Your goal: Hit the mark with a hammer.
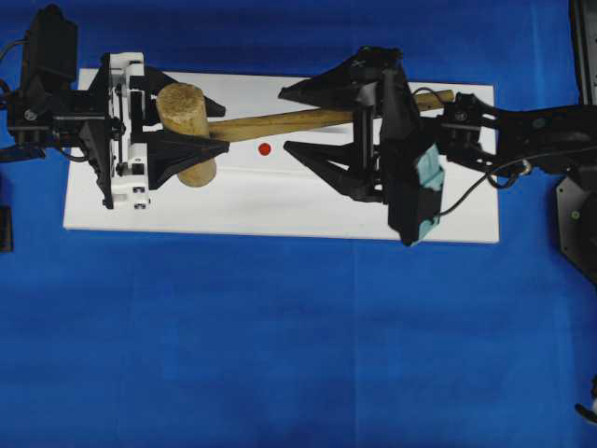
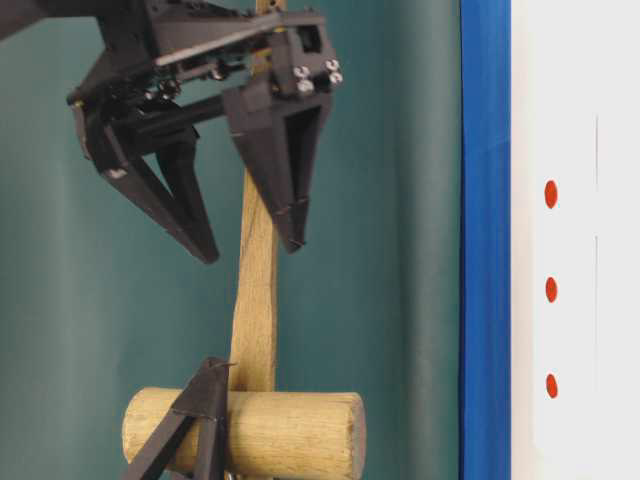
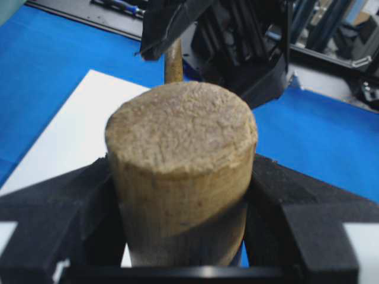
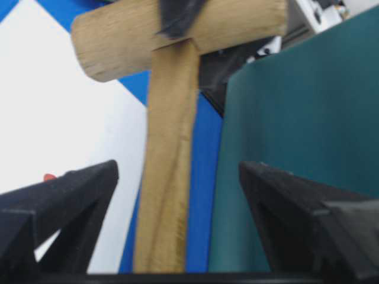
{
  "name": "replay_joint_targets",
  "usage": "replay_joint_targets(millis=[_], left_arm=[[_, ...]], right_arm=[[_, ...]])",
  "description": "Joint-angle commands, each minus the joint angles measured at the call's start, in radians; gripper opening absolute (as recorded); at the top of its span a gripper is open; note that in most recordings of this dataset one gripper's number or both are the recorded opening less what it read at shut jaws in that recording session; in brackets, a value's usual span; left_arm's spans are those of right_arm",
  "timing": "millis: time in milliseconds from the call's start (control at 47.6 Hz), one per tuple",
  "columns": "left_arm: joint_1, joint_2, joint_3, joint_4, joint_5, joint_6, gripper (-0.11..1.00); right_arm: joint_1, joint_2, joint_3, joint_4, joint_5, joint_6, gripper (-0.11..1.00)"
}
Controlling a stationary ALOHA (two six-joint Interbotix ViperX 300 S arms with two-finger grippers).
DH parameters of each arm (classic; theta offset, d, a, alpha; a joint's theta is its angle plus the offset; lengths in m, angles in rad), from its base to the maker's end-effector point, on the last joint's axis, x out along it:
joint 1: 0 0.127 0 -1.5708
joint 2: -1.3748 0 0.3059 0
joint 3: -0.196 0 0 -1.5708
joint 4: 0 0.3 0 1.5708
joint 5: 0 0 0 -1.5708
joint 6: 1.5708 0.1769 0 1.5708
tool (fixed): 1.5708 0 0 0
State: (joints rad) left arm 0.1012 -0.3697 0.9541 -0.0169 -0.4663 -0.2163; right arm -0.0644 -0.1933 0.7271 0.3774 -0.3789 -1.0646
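The hammer is held above the white board [image 1: 280,210]. My left gripper [image 1: 187,131] is shut on its thick wooden head [image 1: 184,110], and its black fingers [image 3: 296,207] press both sides of the head [image 3: 180,165]. The handle [image 1: 289,121] runs to the right between the wide-apart fingers of my open right gripper [image 1: 312,121]; neither finger [image 4: 71,189] touches the handle [image 4: 169,177]. One red mark [image 1: 265,148] lies on the board just below the handle. The table-level view shows three red marks [image 2: 551,290] in a row.
The board lies on a blue table cover [image 1: 280,355]. Black arm bases stand at the left edge [image 1: 37,84] and the right edge [image 1: 574,205]. A teal backdrop [image 2: 400,250] fills the table-level view behind the hammer.
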Motion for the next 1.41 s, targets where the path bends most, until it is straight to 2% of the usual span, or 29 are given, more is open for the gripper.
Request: replay_joint_targets(millis=[0, 147, 315, 399, 546, 735, 904, 967, 1093, 1198, 1261, 1387], left_arm=[[0.003, -0.014, -0.015, 0.003, 0.0, 0.018, 0.45], [0.0, -0.014, -0.015, 0.006, 0.032, 0.101, 0.45], [-0.018, -0.014, -0.015, 0.006, 0.041, 0.21, 0.45], [-0.025, -0.014, -0.015, 0.006, 0.041, 0.233, 0.45], [-0.025, -0.014, -0.015, 0.006, 0.041, 0.242, 0.45], [-0.026, -0.014, -0.015, 0.006, 0.041, 0.244, 0.45], [-0.026, -0.014, -0.015, 0.006, 0.041, 0.242, 0.45], [-0.028, -0.014, -0.015, 0.006, 0.041, 0.239, 0.45], [-0.032, -0.012, -0.015, 0.006, 0.041, 0.238, 0.45], [-0.037, -0.012, -0.015, 0.006, 0.043, 0.242, 0.45], [-0.037, -0.014, -0.015, 0.006, 0.051, 0.242, 0.45], [-0.037, -0.012, -0.017, 0.006, 0.058, 0.244, 0.45]], right_arm=[[0.002, -0.034, -0.014, 0.055, 0.015, 0.003, 0.98], [-0.003, -0.037, -0.026, 0.242, 0.077, 0.012, 0.98], [-0.032, -0.038, -0.037, 0.434, 0.193, 0.015, 0.98], [-0.04, -0.038, -0.038, 0.492, 0.245, 0.014, 0.97], [-0.046, -0.038, -0.038, 0.558, 0.302, 0.015, 0.96], [-0.046, -0.038, -0.038, 0.598, 0.316, 0.015, 0.95], [-0.046, -0.038, -0.038, 0.601, 0.313, 0.014, 0.87], [-0.048, -0.038, -0.037, 0.601, 0.313, 0.012, 0.74], [-0.054, -0.038, -0.037, 0.601, 0.319, 0.014, 0.35], [-0.055, -0.038, -0.038, 0.601, 0.331, 0.014, 0.1], [-0.054, -0.038, -0.038, 0.601, 0.337, 0.014, 0.03], [-0.055, -0.038, -0.038, 0.603, 0.341, 0.015, 0.03]])
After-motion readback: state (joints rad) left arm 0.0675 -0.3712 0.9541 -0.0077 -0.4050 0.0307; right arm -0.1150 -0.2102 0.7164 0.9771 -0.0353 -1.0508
